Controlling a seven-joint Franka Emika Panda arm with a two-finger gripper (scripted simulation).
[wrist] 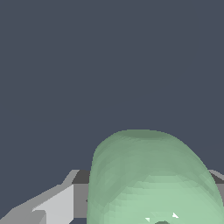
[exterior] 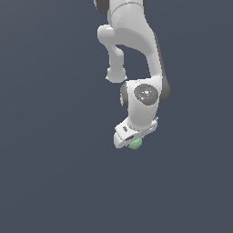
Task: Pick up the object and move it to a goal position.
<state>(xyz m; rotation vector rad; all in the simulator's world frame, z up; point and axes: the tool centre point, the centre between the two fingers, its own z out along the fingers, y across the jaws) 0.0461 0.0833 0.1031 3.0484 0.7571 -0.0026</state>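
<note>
Under white arm, claw (exterior: 129, 141) clamped on mint-green object (exterior: 135, 144); object fills wrist view, against fingers (wrist: 57, 203).

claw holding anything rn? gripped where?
Likely yes: the small pale mint-green rounded piece sits in the white claw, only its lower edge showing in the exterior view. Contact points are hidden.

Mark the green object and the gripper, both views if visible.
green object (exterior: 135, 144), exterior view, its rounded side below the hand.
green object (wrist: 148, 175), wrist view, its domed surface.
gripper (exterior: 129, 138), exterior view, white hand's underside.
</note>
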